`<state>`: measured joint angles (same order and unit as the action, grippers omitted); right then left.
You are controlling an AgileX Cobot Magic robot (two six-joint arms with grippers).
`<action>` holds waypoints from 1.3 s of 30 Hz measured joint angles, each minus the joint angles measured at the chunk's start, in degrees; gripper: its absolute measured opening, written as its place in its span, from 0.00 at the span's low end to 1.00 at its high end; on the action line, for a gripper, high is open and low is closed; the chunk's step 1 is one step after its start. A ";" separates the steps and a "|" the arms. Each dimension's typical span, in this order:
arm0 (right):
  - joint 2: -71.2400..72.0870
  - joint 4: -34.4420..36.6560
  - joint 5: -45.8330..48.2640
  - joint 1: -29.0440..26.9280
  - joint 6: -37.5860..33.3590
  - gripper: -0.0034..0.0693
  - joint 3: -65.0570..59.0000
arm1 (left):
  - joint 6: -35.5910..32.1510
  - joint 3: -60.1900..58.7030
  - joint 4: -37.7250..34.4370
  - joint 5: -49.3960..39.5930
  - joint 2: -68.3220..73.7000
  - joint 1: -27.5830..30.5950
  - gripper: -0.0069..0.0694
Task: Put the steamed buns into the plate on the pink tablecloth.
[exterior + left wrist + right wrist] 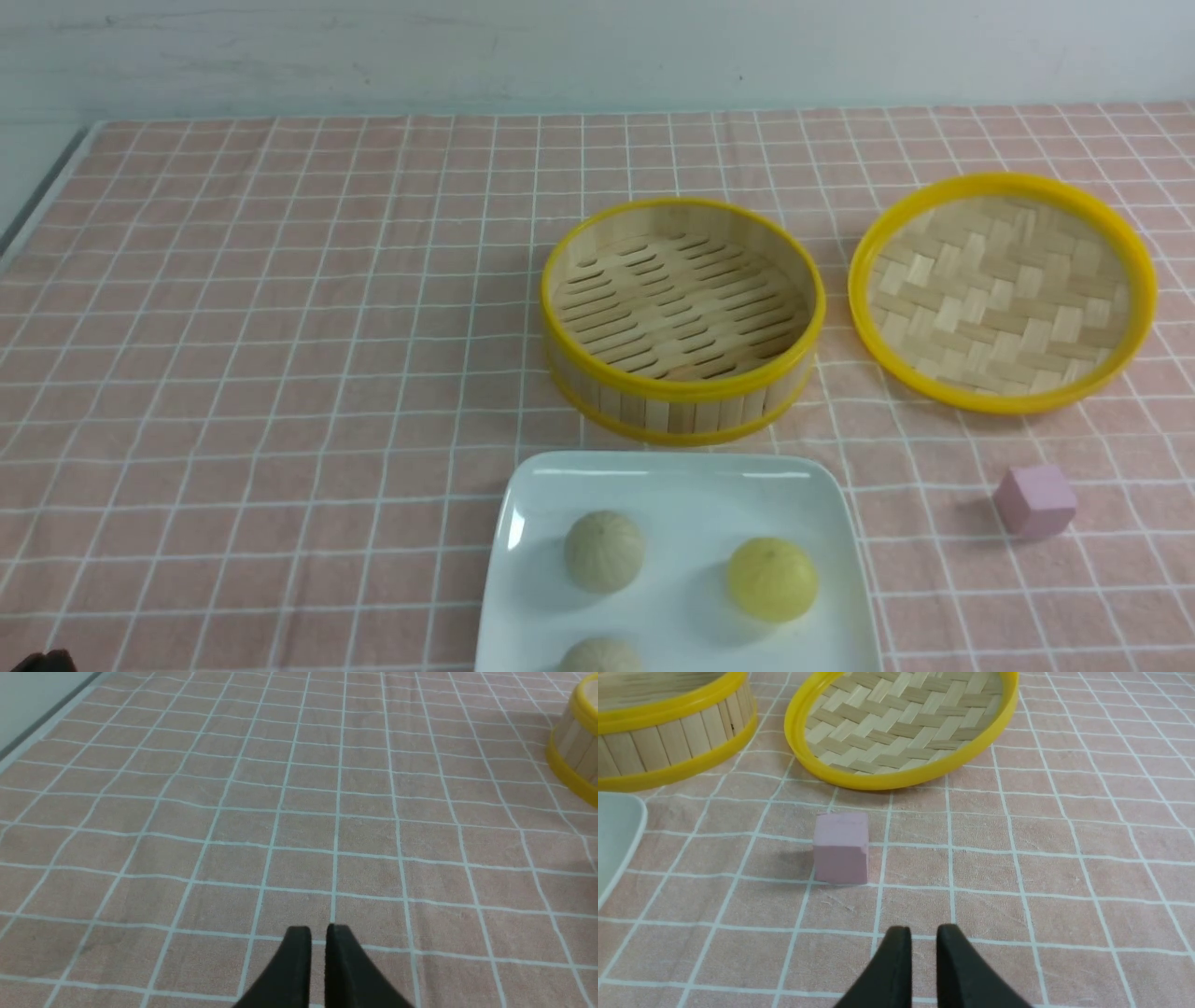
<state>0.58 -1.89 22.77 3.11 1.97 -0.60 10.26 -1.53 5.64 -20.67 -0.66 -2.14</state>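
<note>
Front view shows three steamed buns (pixel 604 551) on the plate (pixel 672 481); both arms' jaws nearly pressed together, empty.

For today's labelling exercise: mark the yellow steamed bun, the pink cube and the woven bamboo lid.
yellow steamed bun (pixel 771 579), front view, its top
pink cube (pixel 841 848), right wrist view, its front face
woven bamboo lid (pixel 1002 291), front view, its woven centre

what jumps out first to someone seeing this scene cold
Three steamed buns, one yellow, already sit in the white plate at the near edge. Behind it stand the empty bamboo steamer and, to its right, its upturned lid. A small pink cube lies near the lid.
</note>
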 joint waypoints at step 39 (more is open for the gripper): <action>0.00 0.00 0.00 0.00 0.00 0.25 0.00 | -0.06 0.00 0.00 -0.11 0.00 -0.94 0.23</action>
<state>0.58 -1.89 22.77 3.11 1.97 -0.60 10.20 -1.53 5.64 -20.78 -0.66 -3.07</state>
